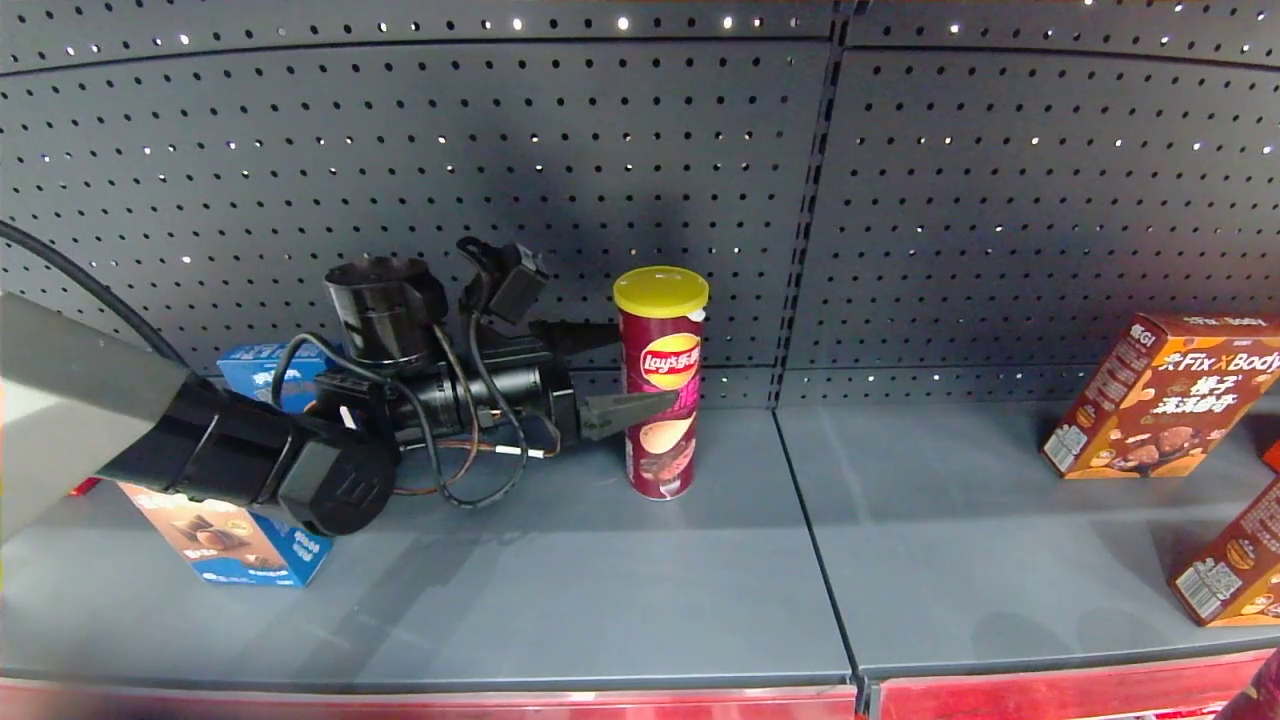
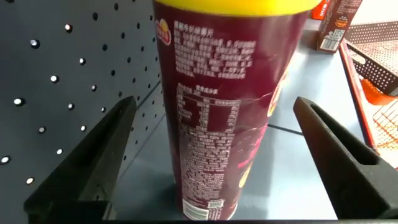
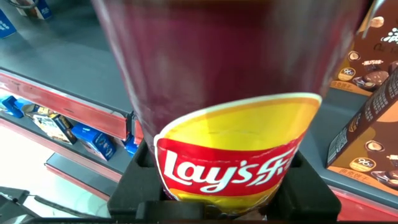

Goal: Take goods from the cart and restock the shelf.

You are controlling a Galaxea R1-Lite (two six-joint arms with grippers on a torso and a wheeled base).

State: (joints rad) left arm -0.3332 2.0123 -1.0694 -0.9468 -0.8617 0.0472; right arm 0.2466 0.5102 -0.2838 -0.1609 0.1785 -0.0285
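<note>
As the left hand (image 1: 645, 365) sits open astride the upright chips can (image 1: 662, 450) on the shelf (image 1: 600, 580), move further in toward 3 o'clock without clipping; right hand (image 3: 227, 190) grips second can (image 3: 236, 93).

Chip can (image 2: 221, 118): maroon tube with a yellow lid, standing upright on the shelf, back label of small print facing the camera.
Left gripper (image 2: 214, 106): spread wide around the can, one black finger (image 2: 93, 168) on each side, a clear gap between each finger and the can.
Shelf (image 2: 292, 168): grey, flat, bearing the can.
Pegboard (image 2: 50, 62): dark perforated back panel, just behind the can.
Brown box (image 2: 336, 22): further along the shelf, well apart from the can, with a red pack's corner beside it.
Wire basket (image 2: 373, 56): dark mesh with an orange part, past the shelf's front edge.
</note>
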